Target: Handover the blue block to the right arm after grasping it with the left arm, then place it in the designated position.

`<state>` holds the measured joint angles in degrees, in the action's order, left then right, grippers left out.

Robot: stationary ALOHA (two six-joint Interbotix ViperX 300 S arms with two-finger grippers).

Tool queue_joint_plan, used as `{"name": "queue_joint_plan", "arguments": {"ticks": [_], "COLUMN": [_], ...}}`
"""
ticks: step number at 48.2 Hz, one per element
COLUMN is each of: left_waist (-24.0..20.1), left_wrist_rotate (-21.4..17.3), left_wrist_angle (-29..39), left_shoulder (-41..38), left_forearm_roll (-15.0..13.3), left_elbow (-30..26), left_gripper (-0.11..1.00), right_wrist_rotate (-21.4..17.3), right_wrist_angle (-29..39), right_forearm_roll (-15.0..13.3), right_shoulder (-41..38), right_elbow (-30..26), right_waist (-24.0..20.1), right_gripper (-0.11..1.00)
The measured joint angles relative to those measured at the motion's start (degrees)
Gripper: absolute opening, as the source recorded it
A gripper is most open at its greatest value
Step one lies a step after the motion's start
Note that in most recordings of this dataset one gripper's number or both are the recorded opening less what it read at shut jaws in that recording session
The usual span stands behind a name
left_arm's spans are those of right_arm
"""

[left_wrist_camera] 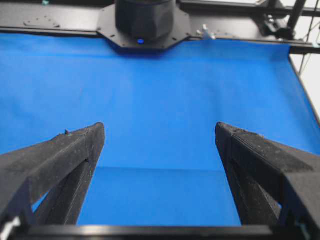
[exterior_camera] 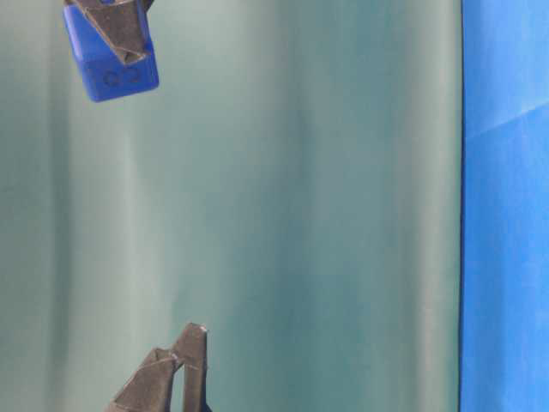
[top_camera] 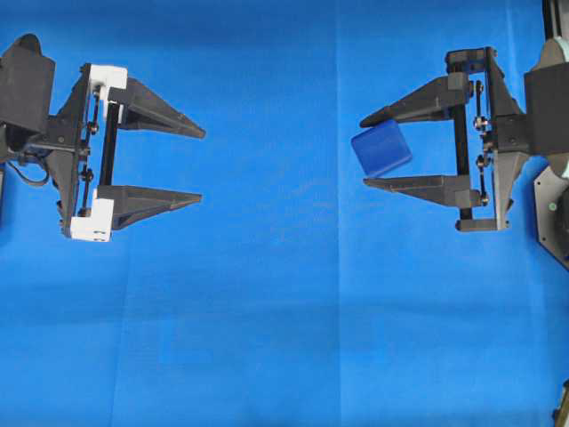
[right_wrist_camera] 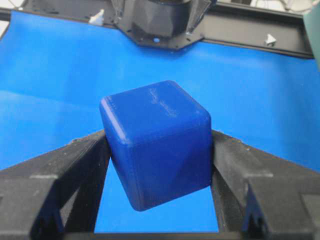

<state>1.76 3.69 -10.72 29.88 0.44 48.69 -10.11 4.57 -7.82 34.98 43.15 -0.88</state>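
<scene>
The blue block (top_camera: 381, 149) is a dark-blue cube with rounded edges, tilted and pinched between the two black fingers of my right gripper (top_camera: 372, 151), which is shut on it above the blue cloth. In the right wrist view the blue block (right_wrist_camera: 157, 142) fills the gap between the fingers (right_wrist_camera: 82, 160). In the table-level view the blue block (exterior_camera: 113, 58) hangs at the top left. My left gripper (top_camera: 200, 165), the one with white brackets, stands wide open at the left with nothing between its fingers (left_wrist_camera: 75, 155). The designated position carries no mark on the cloth.
Plain blue cloth (top_camera: 284, 302) covers the whole table. A black arm base (left_wrist_camera: 145, 22) sits at the cloth's far edge in the left wrist view, another black base (right_wrist_camera: 160, 20) in the right wrist view. A grey-green backdrop (exterior_camera: 300, 215) fills the table-level view.
</scene>
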Motion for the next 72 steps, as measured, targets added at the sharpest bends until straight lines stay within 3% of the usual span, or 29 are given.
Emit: {"name": "queue_joint_plan", "arguments": {"ticks": [72], "left_waist": [0.18], "left_wrist_rotate": [0.0], "left_wrist_angle": [0.0], "left_shoulder": [0.0], "left_forearm_roll": [0.0], "left_elbow": [0.0], "left_gripper": [0.93], "right_wrist_rotate": [0.0], "right_wrist_angle": [0.09], "right_forearm_roll": [0.0], "right_shoulder": [-0.26], "right_elbow": [0.0], "right_waist": [0.26], "right_gripper": [0.44]}}
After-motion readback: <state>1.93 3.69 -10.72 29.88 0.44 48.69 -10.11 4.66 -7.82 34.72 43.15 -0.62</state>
